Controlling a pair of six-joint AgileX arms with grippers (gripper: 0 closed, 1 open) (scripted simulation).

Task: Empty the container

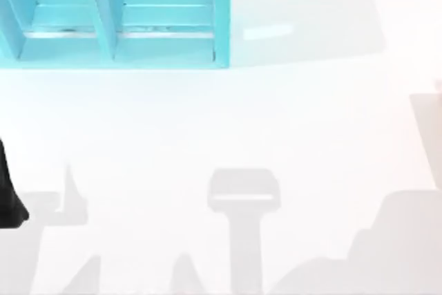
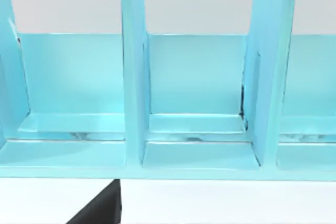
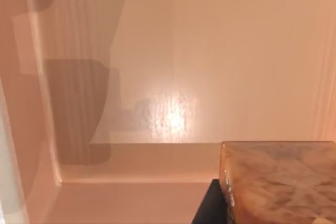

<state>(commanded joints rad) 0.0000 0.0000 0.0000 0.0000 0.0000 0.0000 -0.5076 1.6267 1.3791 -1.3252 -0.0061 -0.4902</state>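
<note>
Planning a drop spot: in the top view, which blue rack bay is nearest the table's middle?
The rightmost bay, bounded on its right by the rack's end wall; the other bay lies further left.

A turquoise rack (image 2: 194, 156) with upright dividers (image 2: 134, 77) stands on the white table (image 2: 226, 203).

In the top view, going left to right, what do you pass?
A dark part of the left arm at the left edge, → the blue divided rack at the far left of the table → bare white table.
</note>
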